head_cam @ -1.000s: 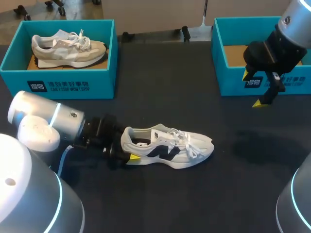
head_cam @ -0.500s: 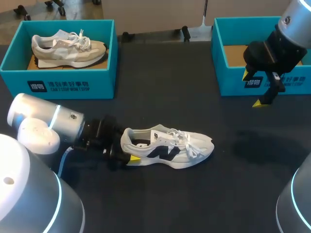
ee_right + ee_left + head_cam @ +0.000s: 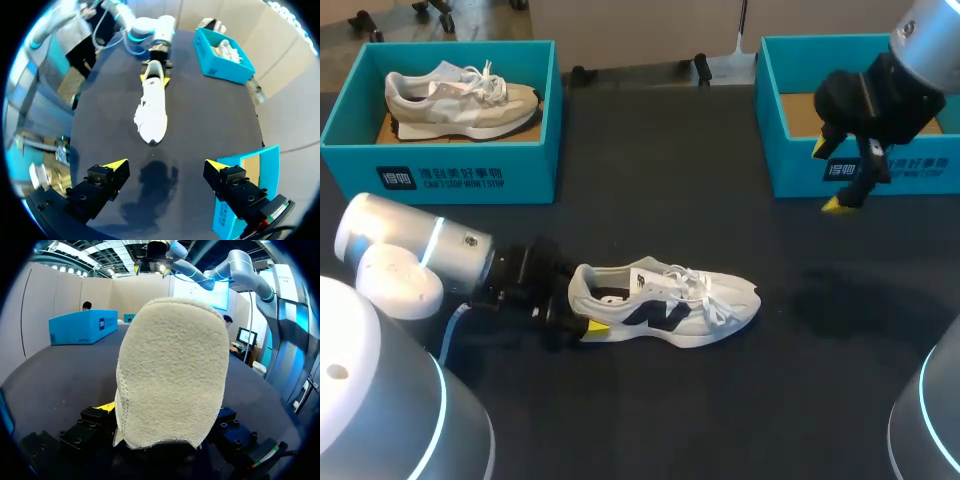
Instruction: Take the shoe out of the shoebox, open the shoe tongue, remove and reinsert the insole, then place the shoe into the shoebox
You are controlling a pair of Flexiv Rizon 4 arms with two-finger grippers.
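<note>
Right hand (image 3: 825, 176) has drifted slightly up and toward the middle since the earlier frame; nothing else has shifted. It hangs over the desk (image 3: 670, 180), just in front of the right box (image 3: 790, 160), fingers spread wide and holding nothing. It is probably starting toward the shoe while the other arm steadies the work. That box shows only its cardboard floor, so it is likely where the shoe (image 3: 665, 305) came from and goes back to. The shoe sits upright on its sole at mid-desk, out of any box, toe pointing to the robot's right. Left hand (image 3: 582, 312) pinches its heel, one yellow tip on each side. That grip would anchor it for tongue and insole work. Left box (image 3: 350, 160) holds a second shoe (image 3: 460, 100), untouched. Both box fronts carry a dark badge and white print. The shoe has a dark letter logo on its side and a small tongue tag, not read off here.
</note>
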